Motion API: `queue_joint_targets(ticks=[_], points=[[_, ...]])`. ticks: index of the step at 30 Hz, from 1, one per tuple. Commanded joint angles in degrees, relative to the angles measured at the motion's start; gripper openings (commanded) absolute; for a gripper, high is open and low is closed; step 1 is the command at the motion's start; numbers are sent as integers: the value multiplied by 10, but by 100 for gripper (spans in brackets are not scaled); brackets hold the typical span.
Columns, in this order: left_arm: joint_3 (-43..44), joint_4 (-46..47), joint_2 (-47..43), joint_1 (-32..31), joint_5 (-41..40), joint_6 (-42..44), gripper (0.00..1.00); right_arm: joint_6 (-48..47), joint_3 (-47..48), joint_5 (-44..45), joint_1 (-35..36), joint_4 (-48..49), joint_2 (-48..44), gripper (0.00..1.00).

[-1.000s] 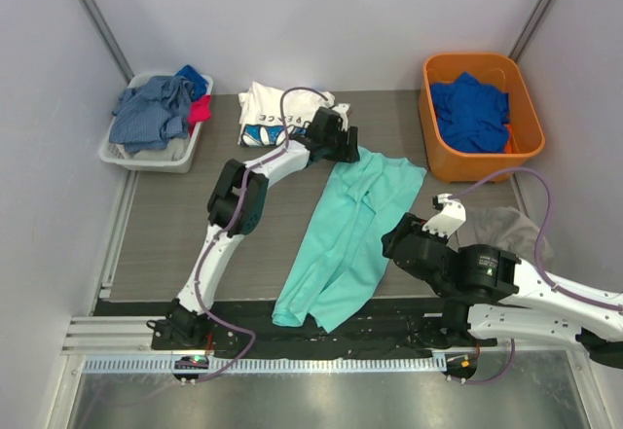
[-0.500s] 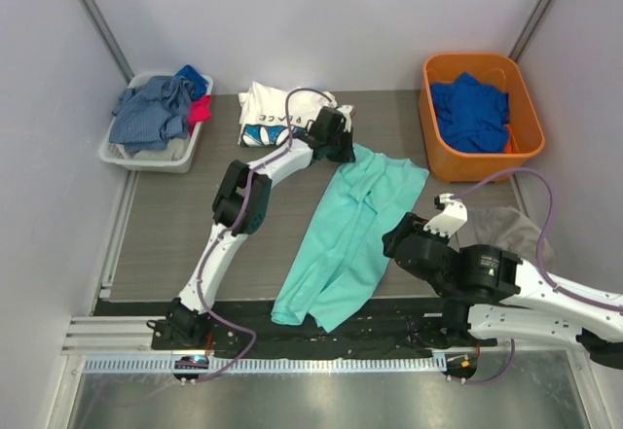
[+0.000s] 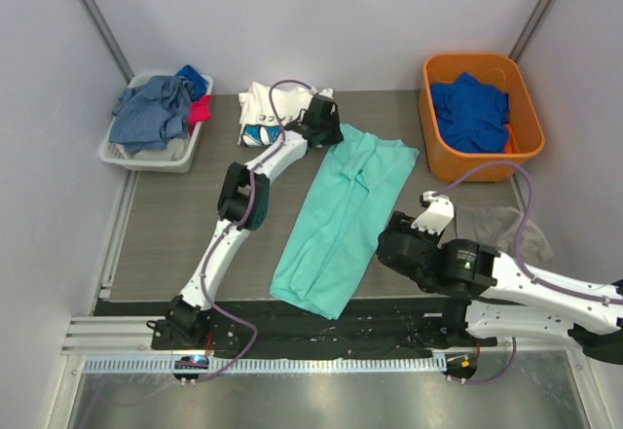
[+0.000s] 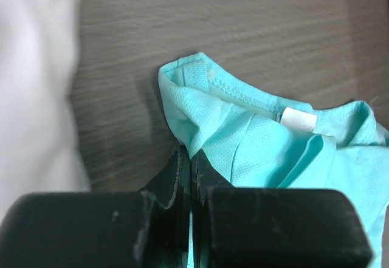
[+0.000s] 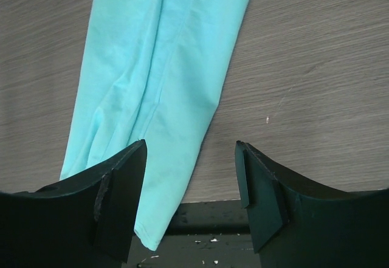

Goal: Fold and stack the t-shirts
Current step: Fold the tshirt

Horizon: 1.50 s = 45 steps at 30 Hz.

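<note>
Left hand (image 3: 334,135) (image 4: 190,158) was clenched tight on the mint t-shirt (image 3: 343,217) (image 4: 261,140), right at the neck edge. In the left wrist view you could see a fold of teal fabric pinched between the two fingers, with the collar and its little white label (image 4: 296,118) just past them.

So the shirt lay on the tabletop (image 3: 175,225) as a long narrow strip, bunched lengthwise, running diagonally from the far middle down toward the near edge, where its hem sat partly over the dark strip there.

Right hand (image 3: 387,249) (image 5: 190,146) was wide apart and holding nothing. It hung over bare wood just beside the lower right edge of the mint t-shirt (image 5: 158,79), which passed under the left finger in the wrist view.

The white PEACE t-shirt (image 3: 259,113) (image 4: 36,67) sat folded at the far side, just beside the left hand.

Other stuff: an orange bin (image 3: 425,123) far right with a royal blue garment (image 3: 472,108) in it, a white basket (image 3: 146,160) far left piled with denim-like clothes (image 3: 151,113), and a grey cloth (image 3: 501,227) on the right near the right arm.
</note>
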Motion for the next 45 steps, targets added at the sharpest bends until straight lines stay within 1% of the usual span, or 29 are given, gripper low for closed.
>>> queue_joint_targets(ticks=[1, 6, 7, 8, 9, 10, 12, 13, 22, 29, 38, 42, 45], points=[[5, 25, -4, 24, -45, -51, 0, -11, 29, 40, -5, 24, 11, 68], [-13, 34, -11, 31, -51, -63, 0, -19, 26, 33, -13, 38, 24, 68], [-13, 37, -10, 33, -45, -66, 2, -20, 25, 30, -14, 42, 24, 68], [-14, 39, -10, 34, -40, -67, 24, -20, 25, 29, -16, 42, 24, 68], [-16, 45, -11, 35, -36, -68, 40, -20, 25, 29, -18, 44, 24, 68], [-18, 48, -14, 34, -36, -68, 69, -21, 25, 27, -18, 44, 23, 68], [-29, 62, -19, 36, -36, -66, 92, -22, 24, 25, -20, 46, 17, 68], [-31, 66, -21, 38, -20, -67, 99, -23, 24, 25, -23, 47, 16, 68], [-28, 63, -5, 67, -20, -96, 100, -31, 17, 15, -35, 50, 7, 69], [-42, 21, -18, 91, -76, -94, 100, -44, 11, 2, -51, 60, 4, 69], [-102, 19, -59, 114, -130, -89, 100, -48, 0, -15, -64, 73, -4, 69], [-119, 21, -69, 123, -125, -87, 100, -49, -3, -17, -67, 74, -5, 69], [-123, 39, -78, 123, -93, -77, 100, -53, -4, -18, -69, 78, -4, 69]])
